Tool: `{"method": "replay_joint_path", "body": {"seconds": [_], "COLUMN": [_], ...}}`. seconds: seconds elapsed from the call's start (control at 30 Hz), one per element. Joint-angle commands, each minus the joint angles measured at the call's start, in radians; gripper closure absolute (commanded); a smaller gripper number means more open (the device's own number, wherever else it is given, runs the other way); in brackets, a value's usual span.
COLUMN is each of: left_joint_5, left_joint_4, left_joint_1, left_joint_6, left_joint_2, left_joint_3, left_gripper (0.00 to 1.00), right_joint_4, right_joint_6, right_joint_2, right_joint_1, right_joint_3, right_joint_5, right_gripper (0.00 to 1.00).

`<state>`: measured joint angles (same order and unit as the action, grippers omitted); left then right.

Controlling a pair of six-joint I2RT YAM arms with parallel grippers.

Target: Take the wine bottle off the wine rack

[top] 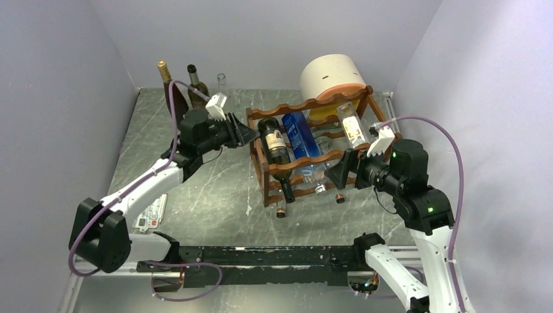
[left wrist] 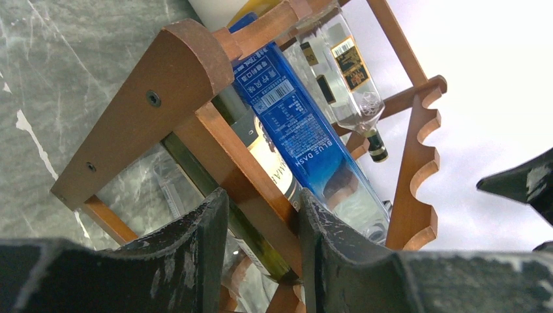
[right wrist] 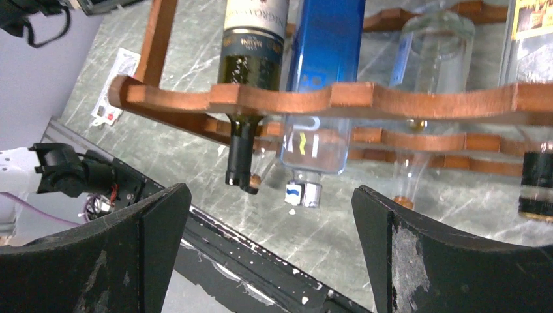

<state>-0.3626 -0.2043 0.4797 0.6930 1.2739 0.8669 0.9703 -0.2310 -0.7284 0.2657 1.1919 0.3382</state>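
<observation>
Left gripper (top: pixel 250 134): jaws clenched on the top side bar of the wine rack (top: pixel 297 106). Right gripper (top: pixel 336 173): jaws released, facing the front rail. Wine bottle (top: pixel 276 146) lies in the top tier's leftmost cradle, its neck overhanging the tabletop (top: pixel 195 195).

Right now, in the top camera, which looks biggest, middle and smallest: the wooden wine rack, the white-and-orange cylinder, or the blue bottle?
1. wine rack: biggest by far.
2. white-and-orange cylinder.
3. blue bottle: smallest, though the rails hide part of it.

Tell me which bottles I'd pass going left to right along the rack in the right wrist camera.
Dark wine bottle → blue bottle → clear bottle → dark-capped bottle at the right edge.
</observation>
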Motion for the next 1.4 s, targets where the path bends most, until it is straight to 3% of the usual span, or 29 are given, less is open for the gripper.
{"method": "replay_joint_path", "body": {"seconds": [0.0, 0.2, 0.53, 0.67, 0.77, 0.9, 1.0, 1.13, 1.37], "left_joint_5": [0.033, 0.020, -0.022, -0.024, -0.016, -0.020, -0.048, -0.070, -0.098], "left_joint_4": [-0.011, -0.005, 0.090, 0.131, 0.190, 0.265, 0.295, 0.301, 0.271], "left_joint_1": [0.002, -0.044, -0.077, -0.083, -0.097, -0.107, -0.107, -0.108, -0.103], "left_joint_6": [-0.115, -0.132, -0.209, -0.234, -0.268, -0.309, -0.310, -0.232, -0.017], "left_joint_2": [0.082, 0.169, 0.328, 0.322, 0.267, 0.146, 0.016, -0.198, -0.526], "left_joint_3": [0.108, 0.196, 0.391, 0.420, 0.419, 0.397, 0.327, 0.148, -0.167], "left_gripper": [0.65, 0.67, 0.68, 0.66, 0.57, 0.35, 0.26, 0.16, 0.17], "right_joint_4": [-0.017, 0.010, -0.028, -0.038, -0.031, -0.049, -0.087, -0.159, -0.328], "right_joint_6": [-0.062, -0.077, -0.166, -0.196, -0.203, -0.217, -0.243, -0.287, -0.344], "right_joint_2": [0.049, 0.087, 0.154, 0.174, 0.186, 0.209, 0.225, 0.241, 0.261], "right_joint_1": [0.004, 0.004, 0.004, 0.004, 0.005, 0.005, 0.004, 0.004, 0.004], "right_joint_3": [-0.028, -0.008, -0.090, -0.127, -0.145, -0.183, -0.249, -0.335, -0.494], "right_joint_5": [-0.113, -0.211, -0.234, -0.217, -0.214, -0.175, -0.123, -0.049, 0.076], "right_gripper": [0.00, 0.00, 0.00, 0.00, 0.00, 0.00, 0.00, 0.00, 0.00]}}
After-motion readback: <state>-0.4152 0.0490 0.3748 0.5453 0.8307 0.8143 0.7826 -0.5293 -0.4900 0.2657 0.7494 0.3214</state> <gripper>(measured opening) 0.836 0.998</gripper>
